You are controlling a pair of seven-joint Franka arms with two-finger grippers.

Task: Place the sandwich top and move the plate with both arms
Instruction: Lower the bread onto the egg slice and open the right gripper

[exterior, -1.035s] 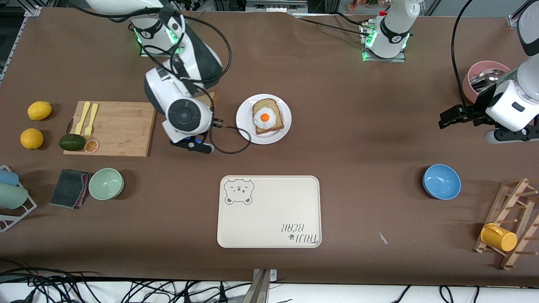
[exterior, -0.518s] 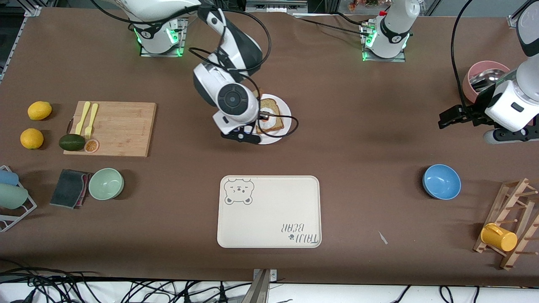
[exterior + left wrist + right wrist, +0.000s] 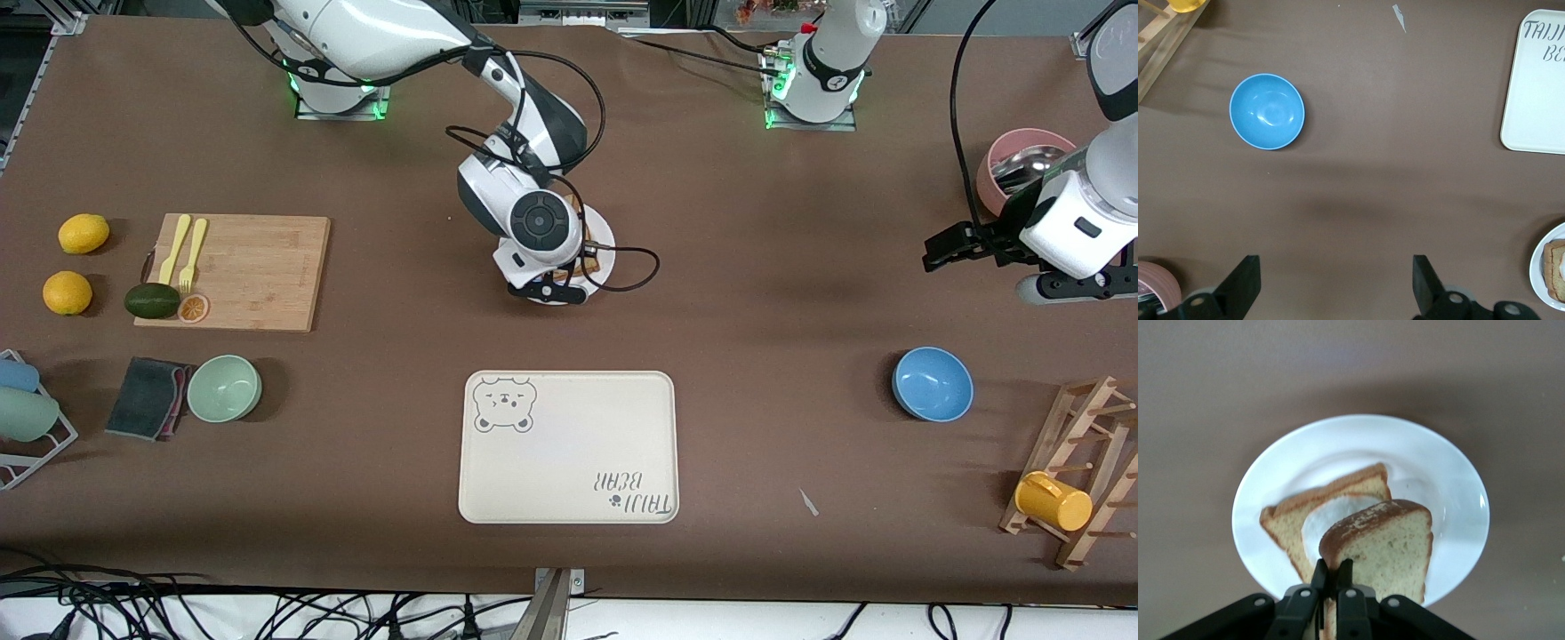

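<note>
The white plate (image 3: pixel 1451 487) lies near the table's middle and carries a bread slice topped with a fried egg (image 3: pixel 1338 497). My right gripper (image 3: pixel 1336 570) is shut on the sandwich top (image 3: pixel 1395 543), a speckled tan slice held on edge by its crust just over the egg slice. In the front view the right wrist covers most of the plate (image 3: pixel 606 242). My left gripper (image 3: pixel 947 249) waits open with nothing between its fingers, above bare table toward the left arm's end. In its own view the left gripper (image 3: pixel 1335 273) hangs over brown cloth.
A cream bear tray (image 3: pixel 569 446) lies nearer the front camera than the plate. A blue bowl (image 3: pixel 932 383), a pink bowl (image 3: pixel 1022 169) and a mug rack (image 3: pixel 1076 471) stand at the left arm's end. A cutting board (image 3: pixel 233 271) and a green bowl (image 3: pixel 224 388) are at the right arm's end.
My right arm has carried the bread slice from beside the cutting board to over the plate. The left arm has barely moved.
</note>
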